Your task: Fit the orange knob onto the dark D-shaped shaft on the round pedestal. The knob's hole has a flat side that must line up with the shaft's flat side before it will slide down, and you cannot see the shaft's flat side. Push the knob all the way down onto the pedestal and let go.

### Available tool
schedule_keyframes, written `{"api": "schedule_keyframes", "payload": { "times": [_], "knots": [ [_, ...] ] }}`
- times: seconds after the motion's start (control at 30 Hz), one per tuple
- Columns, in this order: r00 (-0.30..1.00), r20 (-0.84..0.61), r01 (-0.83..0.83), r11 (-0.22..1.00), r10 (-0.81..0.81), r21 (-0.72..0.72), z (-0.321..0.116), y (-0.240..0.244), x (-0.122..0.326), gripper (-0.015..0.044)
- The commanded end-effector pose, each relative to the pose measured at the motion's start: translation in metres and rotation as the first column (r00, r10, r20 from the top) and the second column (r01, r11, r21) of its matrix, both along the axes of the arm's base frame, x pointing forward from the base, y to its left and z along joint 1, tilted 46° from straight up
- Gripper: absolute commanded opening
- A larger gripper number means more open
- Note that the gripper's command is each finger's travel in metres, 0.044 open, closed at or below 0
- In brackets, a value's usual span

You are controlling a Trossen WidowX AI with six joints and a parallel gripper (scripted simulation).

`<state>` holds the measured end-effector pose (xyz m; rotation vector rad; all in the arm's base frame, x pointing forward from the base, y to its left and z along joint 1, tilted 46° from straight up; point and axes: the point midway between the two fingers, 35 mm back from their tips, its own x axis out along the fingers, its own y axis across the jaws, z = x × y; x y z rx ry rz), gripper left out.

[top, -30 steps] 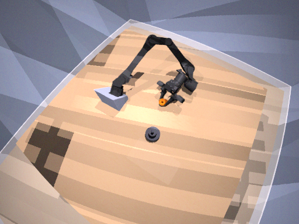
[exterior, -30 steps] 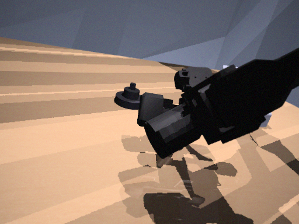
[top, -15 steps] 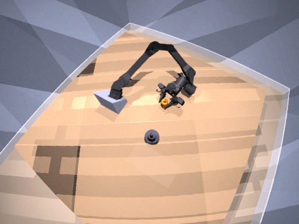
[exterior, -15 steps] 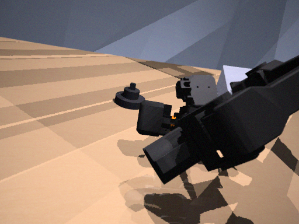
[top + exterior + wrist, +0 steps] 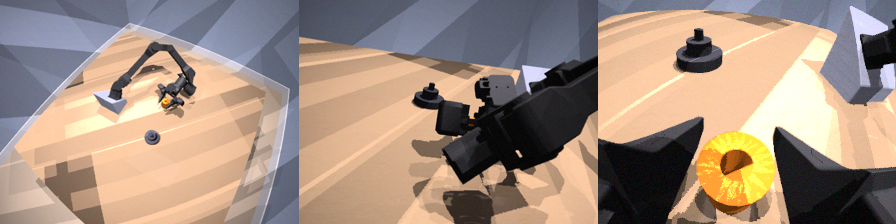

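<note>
The orange knob [image 5: 165,102] [image 5: 471,125] [image 5: 710,175] is tipped between the fingers, its holed end facing the wrist camera. The hole's flat edge slants at its lower right in the wrist view. My gripper [image 5: 163,105] [image 5: 739,127] is open around the knob, with narrow gaps beside it. Whether the knob touches the table is unclear. The round pedestal [image 5: 147,140] [image 5: 427,102] [image 5: 700,62] stands apart from the gripper, its dark shaft [image 5: 151,135] [image 5: 431,86] [image 5: 698,34] upright and bare. The shaft's flat side cannot be made out. In the exterior view the arm hides most of the knob.
The arm's pale grey base block [image 5: 108,101] [image 5: 532,76] [image 5: 844,75] stands to the left of the gripper in the top view and at upper right in the wrist view. The wooden table [image 5: 175,175] has a pale border [image 5: 222,59]. Shadows lie under the gripper.
</note>
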<state>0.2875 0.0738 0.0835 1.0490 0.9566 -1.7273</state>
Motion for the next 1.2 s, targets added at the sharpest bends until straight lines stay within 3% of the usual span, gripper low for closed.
{"api": "schedule_keyframes", "payload": {
  "times": [0.0,0.2,0.43,0.63,0.8,0.97,1.03,1.17],
  "knots": [
    [1.0,0.0,-0.001,1.0,0.001,0.001,0.0,0.0,0.0,0.026],
    [1.0,0.0,-0.001,1.0,0.001,0.001,0.0,0.0,0.0,0.026],
    [1.0,0.0,-0.001,1.0,0.001,0.001,0.0,0.0,0.0,0.044],
    [1.0,0.001,-0.002,1.0,0.002,0.001,0.002,-0.002,0.0,0.044],
    [0.999,0.013,-0.034,0.999,0.034,-0.001,0.053,-0.055,-0.01,0.044],
    [0.999,0.013,-0.035,0.999,0.035,-0.002,0.055,-0.057,-0.01,0.044],
    [1.0,0.003,-0.016,0.998,0.015,0.059,0.052,-0.058,-0.013,0.044],
    [0.996,-0.011,0.083,0.909,-0.087,0.408,0.044,-0.059,-0.022,0.044]
  ]
}}
